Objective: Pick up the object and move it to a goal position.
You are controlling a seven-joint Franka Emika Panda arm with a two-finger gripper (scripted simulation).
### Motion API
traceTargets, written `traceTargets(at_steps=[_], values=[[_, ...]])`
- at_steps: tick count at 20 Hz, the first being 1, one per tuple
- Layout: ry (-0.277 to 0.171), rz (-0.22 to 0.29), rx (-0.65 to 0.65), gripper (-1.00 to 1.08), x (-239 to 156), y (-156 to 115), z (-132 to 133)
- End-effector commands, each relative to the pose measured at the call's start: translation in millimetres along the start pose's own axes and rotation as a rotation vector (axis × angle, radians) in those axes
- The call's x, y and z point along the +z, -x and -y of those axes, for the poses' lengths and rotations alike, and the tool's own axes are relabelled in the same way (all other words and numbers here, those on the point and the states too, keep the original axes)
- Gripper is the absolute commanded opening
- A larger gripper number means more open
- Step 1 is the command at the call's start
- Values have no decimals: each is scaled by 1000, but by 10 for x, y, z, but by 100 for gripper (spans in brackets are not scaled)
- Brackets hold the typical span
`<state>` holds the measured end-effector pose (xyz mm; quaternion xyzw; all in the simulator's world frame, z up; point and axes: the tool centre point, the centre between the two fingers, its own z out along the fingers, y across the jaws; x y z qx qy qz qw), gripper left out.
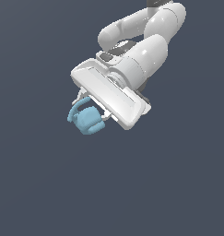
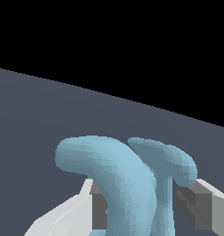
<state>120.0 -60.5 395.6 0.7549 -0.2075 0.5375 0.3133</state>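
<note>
The light-blue object (image 1: 88, 118) is a rounded lump with curved loop-like arms, and it sits between my gripper's fingers. My white gripper (image 1: 91, 113) is shut on it, at the end of the tilted white hand. In the wrist view the object (image 2: 127, 182) fills the space between the two grey finger pads (image 2: 98, 212), its curved arms rising above them. Whether it touches the dark floor I cannot tell.
The white arm (image 1: 145, 50) reaches in from the exterior view's upper right. A plain dark grey floor (image 1: 49, 184) lies all around. No goal marker shows in either view.
</note>
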Motion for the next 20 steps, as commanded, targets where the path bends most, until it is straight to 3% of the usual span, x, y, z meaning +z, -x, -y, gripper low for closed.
traceTargets(at_steps=[1,10,20], values=[[33,-39,24,-100,-61,-131,-39],[109,-117,70,-100,-192,-374,-135],[119,-121,72,-100,-191,-383,-154]])
